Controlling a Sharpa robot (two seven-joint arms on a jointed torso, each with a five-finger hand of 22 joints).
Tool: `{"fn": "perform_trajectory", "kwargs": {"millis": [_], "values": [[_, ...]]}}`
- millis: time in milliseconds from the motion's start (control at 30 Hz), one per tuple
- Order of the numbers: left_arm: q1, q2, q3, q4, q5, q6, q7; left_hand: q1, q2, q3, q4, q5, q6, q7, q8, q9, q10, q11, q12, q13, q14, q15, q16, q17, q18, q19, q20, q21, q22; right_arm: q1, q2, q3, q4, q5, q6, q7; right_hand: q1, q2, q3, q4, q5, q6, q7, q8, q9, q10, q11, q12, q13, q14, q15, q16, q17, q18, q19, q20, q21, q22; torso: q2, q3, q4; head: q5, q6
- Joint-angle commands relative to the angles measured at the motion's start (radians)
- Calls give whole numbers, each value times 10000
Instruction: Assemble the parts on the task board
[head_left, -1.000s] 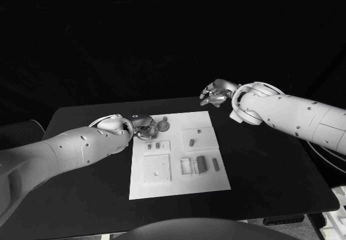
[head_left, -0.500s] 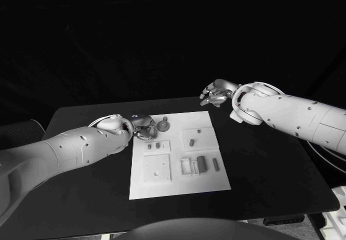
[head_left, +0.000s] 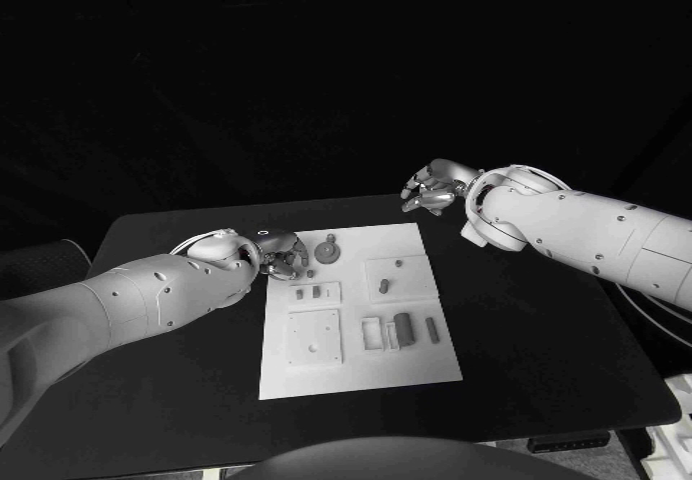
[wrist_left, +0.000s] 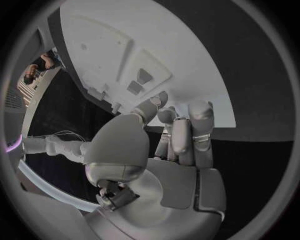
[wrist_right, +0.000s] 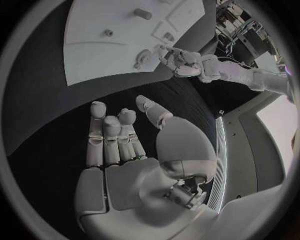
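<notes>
Little has shifted since a second ago: the left arm has drawn back slightly towards its own side of the black table (head_left: 173, 400), and its hand sits a touch further from the round part than before, while the right arm has held its place.

On that table lies the white rectangular task board (head_left: 346, 365), its long side running away from the robot. Across it are raised square and oblong fixtures, and small dark grey parts lie among them: a slim oblong block (head_left: 402, 327) standing beside an open frame on the near right, a short peg (head_left: 384, 285) on the square plate above it, and a pair of little pegs (head_left: 306, 293) on the left plate. At the far left corner rests a flat round disc with a stub handle (head_left: 329, 251).

By my reading the assembly is early; most parts look loose, not seated, though the pictures are too small to be sure of any fit.

The silver left hand (head_left: 280, 256) hovers just beside the disc, fingers curled in; the left wrist view shows nothing between them. The silver right hand (head_left: 433, 189) hangs beyond the board's far edge, fingers apart and empty.
</notes>
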Motion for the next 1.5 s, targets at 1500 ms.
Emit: {"fn": "perform_trajectory", "kwargs": {"millis": [1500], "values": [[667,-2699,872,3741,8927,-336,502,-2802,-2,-238,1214,-610,-2172,954,-743,-297,-3031,2069,-9156,-6329,-5340,2761,-10532,-5540,196,-5784,2768,-7560,-6174,-607,-246,-127,-420,706,-399,1457,-85,-15,-78,-24,-1948,-64,98,40,-18,-172,23,-14,-71,-160,-16,-73,-87,107,-147,25,-162,123,-413,-18,83,67,634]]}}
